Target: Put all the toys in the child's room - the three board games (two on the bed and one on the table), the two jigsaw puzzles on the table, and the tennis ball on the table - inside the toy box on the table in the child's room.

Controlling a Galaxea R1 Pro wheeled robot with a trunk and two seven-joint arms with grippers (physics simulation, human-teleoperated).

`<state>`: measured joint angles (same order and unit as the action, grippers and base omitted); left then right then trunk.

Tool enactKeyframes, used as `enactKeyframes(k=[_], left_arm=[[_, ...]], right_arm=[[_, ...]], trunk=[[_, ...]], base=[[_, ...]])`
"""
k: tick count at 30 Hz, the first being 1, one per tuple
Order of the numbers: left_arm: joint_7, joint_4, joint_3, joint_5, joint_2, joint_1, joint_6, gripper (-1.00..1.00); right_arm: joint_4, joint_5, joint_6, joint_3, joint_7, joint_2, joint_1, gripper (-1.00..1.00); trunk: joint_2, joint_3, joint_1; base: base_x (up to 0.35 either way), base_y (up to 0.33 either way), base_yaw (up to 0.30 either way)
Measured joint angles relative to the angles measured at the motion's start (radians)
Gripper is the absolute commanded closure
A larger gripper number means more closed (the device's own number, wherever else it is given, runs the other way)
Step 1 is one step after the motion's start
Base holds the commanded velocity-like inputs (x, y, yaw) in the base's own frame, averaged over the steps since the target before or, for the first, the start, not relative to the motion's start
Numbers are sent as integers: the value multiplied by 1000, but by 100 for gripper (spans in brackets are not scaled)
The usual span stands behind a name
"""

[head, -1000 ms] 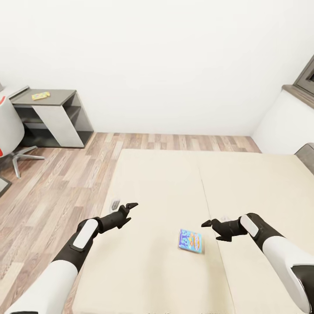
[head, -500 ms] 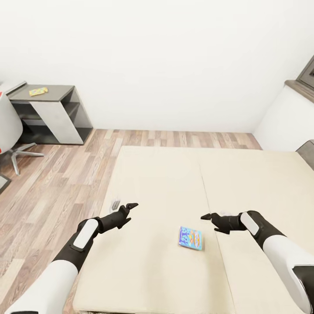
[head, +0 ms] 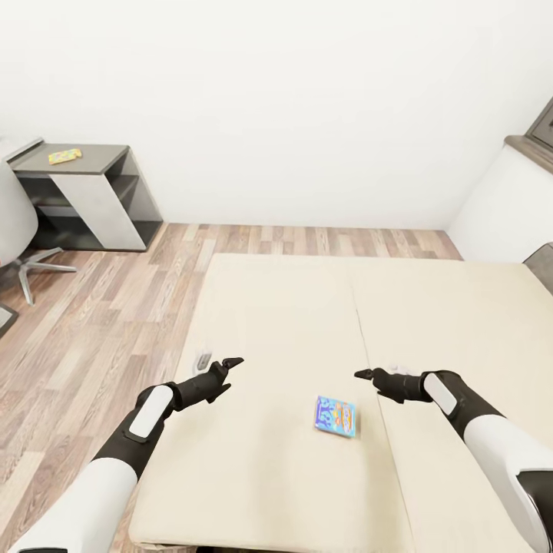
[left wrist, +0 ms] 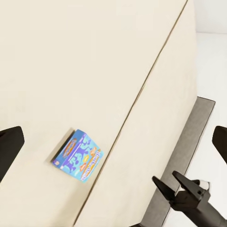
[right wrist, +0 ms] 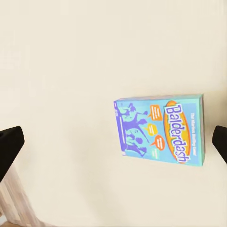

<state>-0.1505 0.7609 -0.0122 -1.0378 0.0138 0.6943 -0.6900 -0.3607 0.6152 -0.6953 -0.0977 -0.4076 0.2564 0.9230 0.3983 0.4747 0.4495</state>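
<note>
One Balderdash box lies flat on the bed, nearest the robot, just left of the mattress seam. It looks light and stiff, likely a bit slick; pinching across a short edge seems best, since it sits flush. The left end effector and right end effector flank the box, both spread open and empty. Far beyond the box, one yellow patterned puzzle box rests on a dark grey cabinet.
</note>
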Motion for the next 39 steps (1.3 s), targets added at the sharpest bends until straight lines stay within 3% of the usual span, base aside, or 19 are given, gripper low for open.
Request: enactKeyframes(k=[10, 20, 39], left_arm=[[1, -1, 0, 1, 0, 0, 0, -100], [1, -1, -1, 1, 0, 0, 0, -100], [-2, -2, -2, -4, 0, 0, 0, -100]], right_arm=[[-8, -1, 14, 0, -5, 4, -22, -100], [-27, 1, 15, -1, -9, 27, -27, -100], [-54, 6, -34, 1, -5, 35, -26, -100]], trunk=[[0, 1, 0], [0, 1, 0], [0, 8, 0]], base=[[0, 0, 0], [0, 0, 0], [0, 0, 0]])
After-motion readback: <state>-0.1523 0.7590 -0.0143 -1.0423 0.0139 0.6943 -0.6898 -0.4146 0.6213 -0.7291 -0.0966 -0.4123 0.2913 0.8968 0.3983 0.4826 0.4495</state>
